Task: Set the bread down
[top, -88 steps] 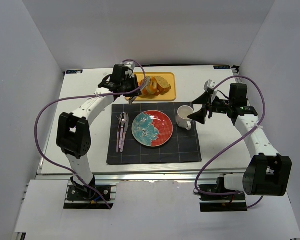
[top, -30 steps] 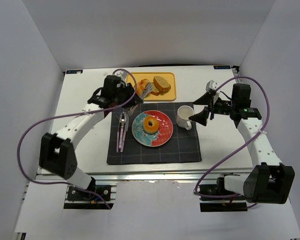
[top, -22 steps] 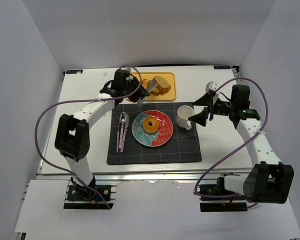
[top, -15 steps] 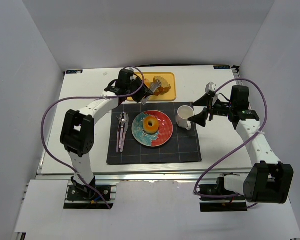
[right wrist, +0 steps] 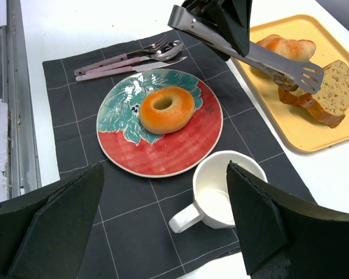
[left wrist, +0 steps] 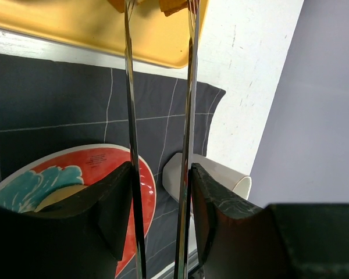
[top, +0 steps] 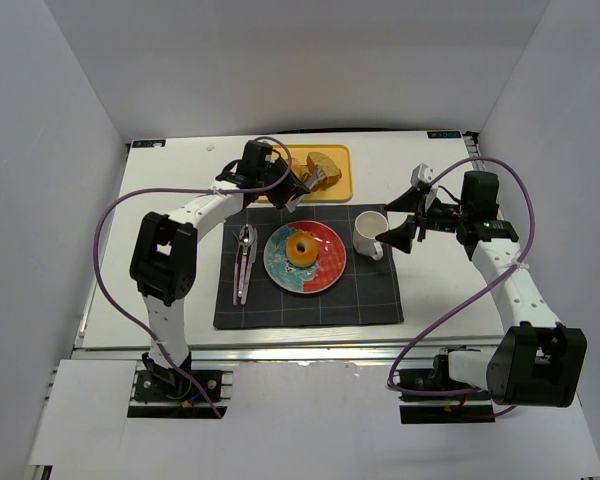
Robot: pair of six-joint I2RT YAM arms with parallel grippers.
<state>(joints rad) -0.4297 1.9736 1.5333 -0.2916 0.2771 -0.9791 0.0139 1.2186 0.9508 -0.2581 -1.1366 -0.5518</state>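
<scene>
Evidently one piece is now delivered: the ring-shaped golden-brown bagel lies flat at the centre of the red-and-teal patterned plate, which was bare moments ago. The left gripper, clamped on long metal tongs, has swung back to the yellow plastic tray at 12 o'clock of the plate. The tong tips stand apart at the flat tan slice with darker crust; contact cannot be confirmed. The slice remains on the tray, tilted. The right gripper waits at 3 o'clock, spread wide and empty.
</scene>
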